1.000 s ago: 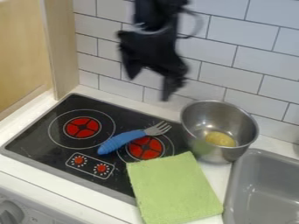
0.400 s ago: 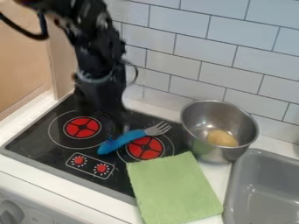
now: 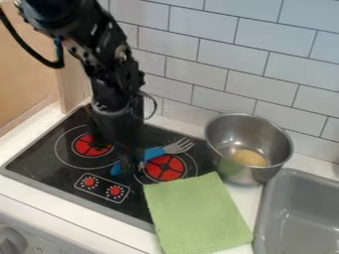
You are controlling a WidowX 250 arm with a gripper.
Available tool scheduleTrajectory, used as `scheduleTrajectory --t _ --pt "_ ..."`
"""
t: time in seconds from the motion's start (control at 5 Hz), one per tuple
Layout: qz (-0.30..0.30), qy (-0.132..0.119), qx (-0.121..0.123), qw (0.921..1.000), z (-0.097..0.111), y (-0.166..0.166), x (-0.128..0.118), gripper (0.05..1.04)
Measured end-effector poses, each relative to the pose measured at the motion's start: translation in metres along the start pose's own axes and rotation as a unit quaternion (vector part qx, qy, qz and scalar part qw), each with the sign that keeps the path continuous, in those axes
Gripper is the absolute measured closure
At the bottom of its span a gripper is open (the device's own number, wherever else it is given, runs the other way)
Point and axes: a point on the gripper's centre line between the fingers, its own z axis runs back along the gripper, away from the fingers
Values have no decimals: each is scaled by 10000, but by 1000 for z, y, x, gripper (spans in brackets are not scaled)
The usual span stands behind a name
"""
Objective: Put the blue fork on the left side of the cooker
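Starting far left: see a light wooden panel (image 3: 23, 82) and, below, a grey round knob (image 3: 12, 242) on the white front under the white desk (image 3: 56, 201). Next, see a flat black cooker (image 3: 36, 161) with a grey rim, set into the desk. On its left half, note a round red burner (image 3: 86, 146) inside thin pale rings, partly covered by the black robot arm (image 3: 109, 62), in from the upper left with a black cable (image 3: 29, 49) looped beside. Nearer the front, note two small red dials (image 3: 102, 186) in a pale outline. Find the black hand (image 3: 131, 161) low over the middle of the cooker, right at the blue handle and hiding part of it. Cannot tell whether clenched, released or grasping. Find the fork with blue handle and silvery tines (image 3: 156, 153) between the two burners and partly over the right one, slanted, handle end toward the front left, tines toward the back right. Under and beside it, see a second round red burner (image 3: 165, 169). Then log a green rectangular cloth (image 3: 198, 213) over the cooker's front right corner and onto the desk; behind it, a shiny metal pot (image 3: 228, 129), upright, with a yellowish-brown lump (image 3: 250, 158) inside. Behind all, white wall tiles (image 3: 265, 64). Far right, grey sink (image 3: 301, 203).
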Motion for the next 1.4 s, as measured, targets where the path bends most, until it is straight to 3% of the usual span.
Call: scheduleTrajectory --t 0.4,0.8,1.4 --pt "35 143 -170 9997 -12 -2 12 144" --pt "190 159 -217 9995 -15 1 16 678" --pt "231 127 -316 9992 -13 0 18 692"
